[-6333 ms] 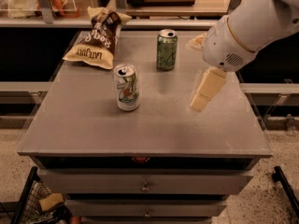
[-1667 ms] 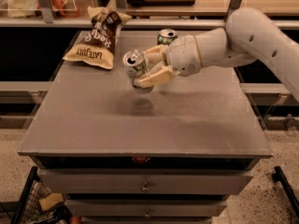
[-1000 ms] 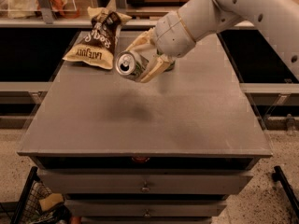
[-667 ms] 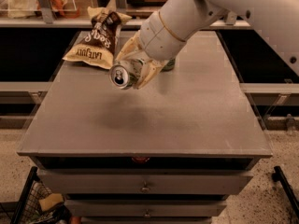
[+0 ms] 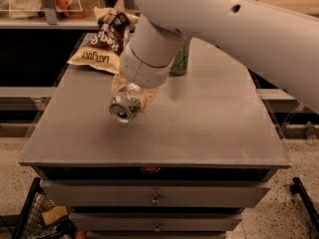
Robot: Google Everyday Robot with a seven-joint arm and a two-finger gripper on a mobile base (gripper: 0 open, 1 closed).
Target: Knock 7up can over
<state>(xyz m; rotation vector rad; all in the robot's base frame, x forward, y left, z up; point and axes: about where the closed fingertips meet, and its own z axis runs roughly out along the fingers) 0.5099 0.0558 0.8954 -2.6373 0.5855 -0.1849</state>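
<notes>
My tool (image 5: 132, 94) stays clamped on the 7up can (image 5: 124, 108), which is now tipped on its side, silver top toward the camera, low over the left-middle of the worktop (image 5: 214, 128). A second ago I held it higher. I cannot tell whether it touches the surface yet. Letting go here should, I judge, leave it knocked over. Green can (image 5: 180, 63) and chip bag (image 5: 102, 44) sit behind.
</notes>
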